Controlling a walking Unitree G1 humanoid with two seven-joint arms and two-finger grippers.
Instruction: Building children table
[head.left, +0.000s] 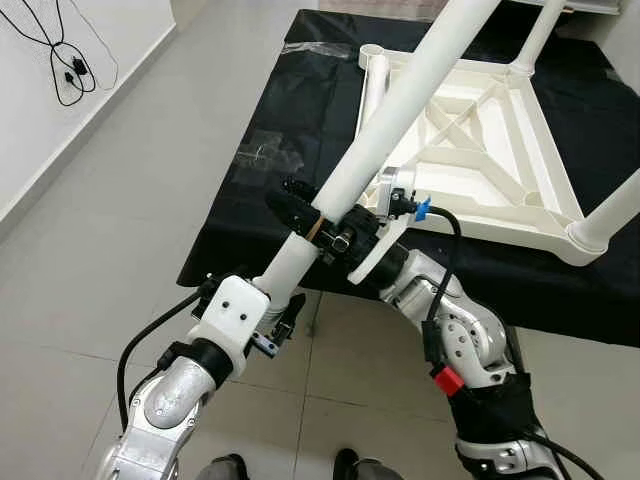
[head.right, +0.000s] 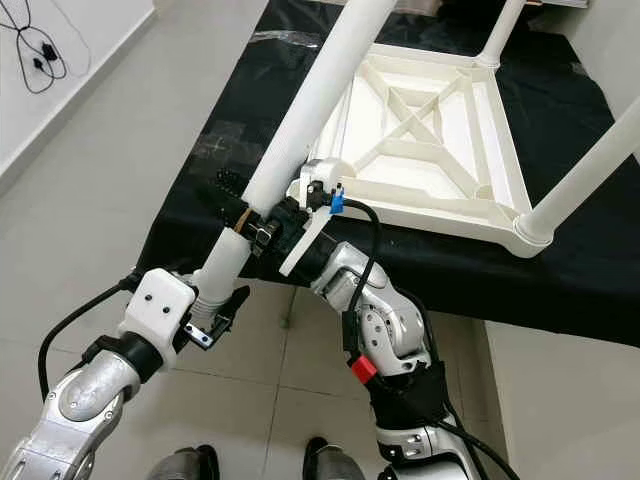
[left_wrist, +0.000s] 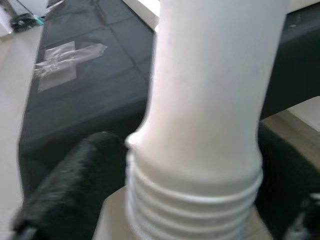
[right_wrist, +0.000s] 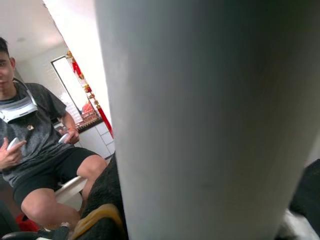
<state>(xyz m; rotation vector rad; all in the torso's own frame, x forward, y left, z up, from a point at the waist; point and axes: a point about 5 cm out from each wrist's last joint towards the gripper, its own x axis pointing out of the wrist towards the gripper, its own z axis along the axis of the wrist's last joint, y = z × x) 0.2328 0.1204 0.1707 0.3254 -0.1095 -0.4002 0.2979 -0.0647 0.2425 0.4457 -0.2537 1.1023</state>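
My fingers on both grippers are closed around one loose white table leg (head.left: 400, 105). In the left eye view, my left gripper (head.left: 277, 312) grips its threaded lower end, and my right gripper (head.left: 318, 222) clamps the shaft just above. The leg slants up and away over the upturned white tabletop (head.left: 500, 150), which lies underside up on a black-covered counter (head.left: 270, 150).

In the right eye view, two legs already stand in far and right corner sockets (head.right: 532, 228). An empty socket (head.left: 371, 52) waits at another corner, so I judge the build roughly halfway, with this leg not yet screwed in. The fitted legs' tops are cut off by the frame, and my arm hides the nearest corner.

In the left wrist view, the leg's ribbed thread (left_wrist: 192, 200) sits close and blurred between two dark fingers (left_wrist: 70, 185).

In the right wrist view, the leg blocks most of the scene; behind it a seated person (right_wrist: 40, 150) wears a headset and holds controllers.
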